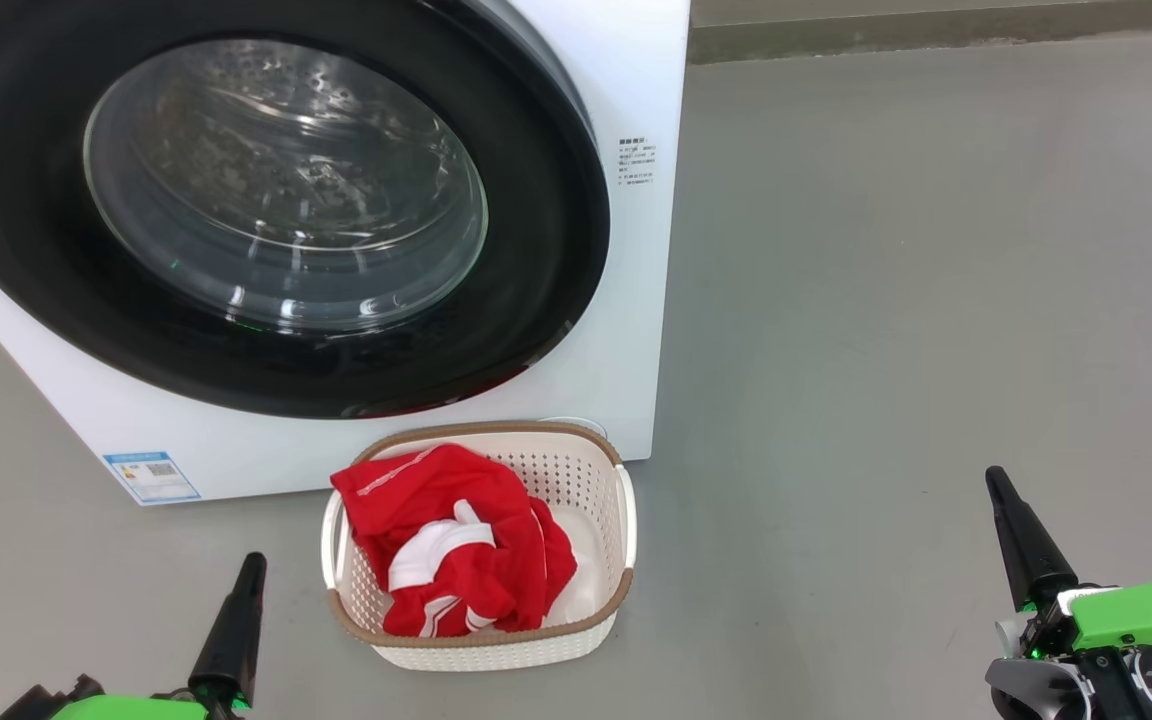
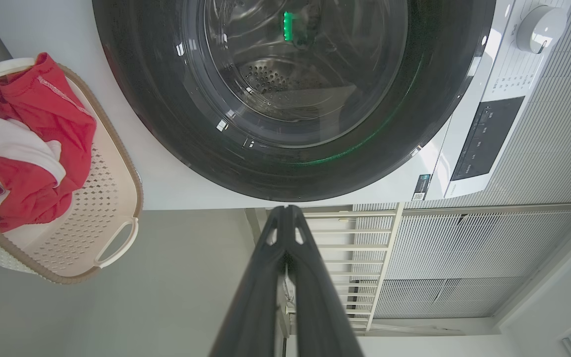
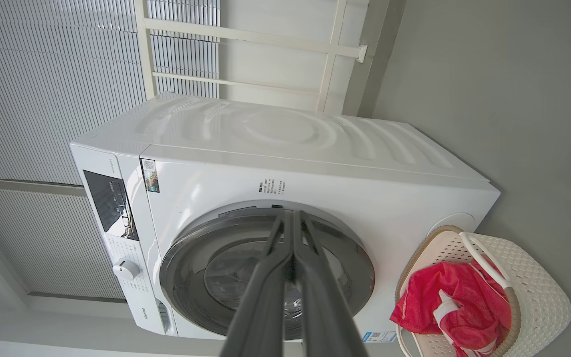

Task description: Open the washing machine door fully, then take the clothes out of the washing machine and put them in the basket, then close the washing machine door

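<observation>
**Left gripper** point(image 1: 252, 566): sat low at the head view's lower left. Its fingers were pressed together on nothing and pointed up, leaning slightly right. In its wrist view the closed fingers aimed at the washer's point(image 2: 176, 191) lower edge, beneath the door point(image 2: 295, 74).

**Right gripper** point(image 1: 996, 482): sat at the head view's lower right. Its fingers were likewise clenched and empty, leaning up and to the left. In its wrist view they pointed at the door.

**Door:** shut against the washer front, with the steel drum visible through the glass.

**Clothes** point(image 1: 451, 545): red with white trim, heaped in the basket point(image 1: 484, 429). One fold was draped over the basket's left rim.

**Basket:** stood on the floor point(image 1: 886, 300) just before the washer's lower right corner. Its back rim was close to the white panel, but contact could not be told.

**Clearances:**
- A strip of bare floor lay between the left gripper and the basket's left wall.
- Wide grey floor lay between the basket and the right gripper, which were well apart.
- The same floor ran past the washer's right side to a wall base point(image 1: 936, 35) at the top of the head view.
</observation>
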You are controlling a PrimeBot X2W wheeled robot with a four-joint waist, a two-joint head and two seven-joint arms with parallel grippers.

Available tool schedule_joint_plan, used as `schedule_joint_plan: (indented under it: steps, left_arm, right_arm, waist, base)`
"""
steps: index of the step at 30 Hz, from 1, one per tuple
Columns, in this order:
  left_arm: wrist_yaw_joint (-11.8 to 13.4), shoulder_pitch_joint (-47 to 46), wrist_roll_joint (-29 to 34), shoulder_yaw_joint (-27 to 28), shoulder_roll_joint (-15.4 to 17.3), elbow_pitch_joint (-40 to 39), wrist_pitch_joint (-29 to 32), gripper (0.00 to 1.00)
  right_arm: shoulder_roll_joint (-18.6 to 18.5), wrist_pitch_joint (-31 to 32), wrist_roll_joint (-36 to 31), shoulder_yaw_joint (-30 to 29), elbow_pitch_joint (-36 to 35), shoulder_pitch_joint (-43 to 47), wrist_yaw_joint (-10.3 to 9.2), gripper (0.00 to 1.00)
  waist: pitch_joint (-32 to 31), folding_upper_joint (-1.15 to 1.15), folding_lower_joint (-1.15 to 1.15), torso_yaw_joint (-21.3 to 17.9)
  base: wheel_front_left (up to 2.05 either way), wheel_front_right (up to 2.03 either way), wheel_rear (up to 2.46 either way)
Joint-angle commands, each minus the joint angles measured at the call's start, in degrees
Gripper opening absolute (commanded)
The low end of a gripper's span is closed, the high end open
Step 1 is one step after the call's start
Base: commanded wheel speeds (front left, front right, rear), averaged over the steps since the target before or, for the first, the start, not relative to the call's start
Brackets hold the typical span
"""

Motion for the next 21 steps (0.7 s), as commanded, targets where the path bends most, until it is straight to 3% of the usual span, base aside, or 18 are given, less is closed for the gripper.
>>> schedule_joint_plan:
  steps: [1, 21]
  left_arm:
    - [-0.40, -2.35, -0.63, 1.95, 0.59, -1.51, 0.34, 0.00]
    - [-0.40, -2.35, -0.63, 1.95, 0.59, -1.51, 0.33, 0.00]
  right_arm:
    - [-0.95, 0.39, 0.33, 1.05, -1.75, -2.41, -0.03, 0.00]
    - [-0.95, 0.39, 0.33, 1.05, -1.75, -2.41, -0.03, 0.00]
  waist:
    - [0.00, 0.00, 0.00, 0.00]
    - [0.00, 0.00, 0.00, 0.00]
  base:
    - [0.00, 0.00, 0.00]
    - [0.00, 0.00, 0.00]
